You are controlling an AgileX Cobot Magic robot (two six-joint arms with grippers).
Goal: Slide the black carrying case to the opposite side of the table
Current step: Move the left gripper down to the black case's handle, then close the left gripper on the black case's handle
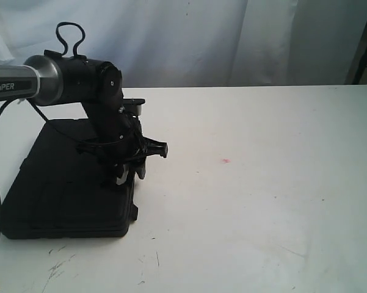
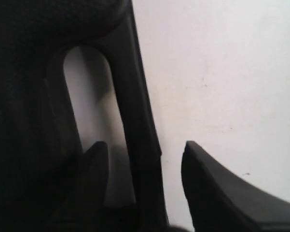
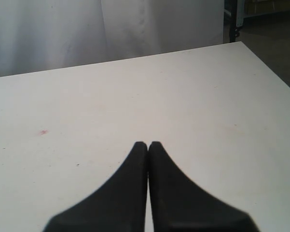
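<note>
Straddles case (image 1: pixel 61 183) handle (image 2: pixel 140 121) with left gripper (image 2: pixel 144 147) parted, nothing clamped; probably needs closing, then a steady drag across table (image 1: pixel 262 201), with right gripper (image 3: pixel 148 145) pinched together, empty.

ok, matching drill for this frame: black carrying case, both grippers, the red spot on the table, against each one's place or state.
Things
1. black textured plastic carrying case
2. left gripper
3. right gripper
4. tiny red spot

Place or state
A. shut, above bare white tabletop
B. on the tabletop, to the right of the case in the exterior view
C. open, fingers either side of the case's handle bar
D. lying flat on the left in the exterior view

Pairs: 1-D, 2-C, 3-A, 4-B
</note>
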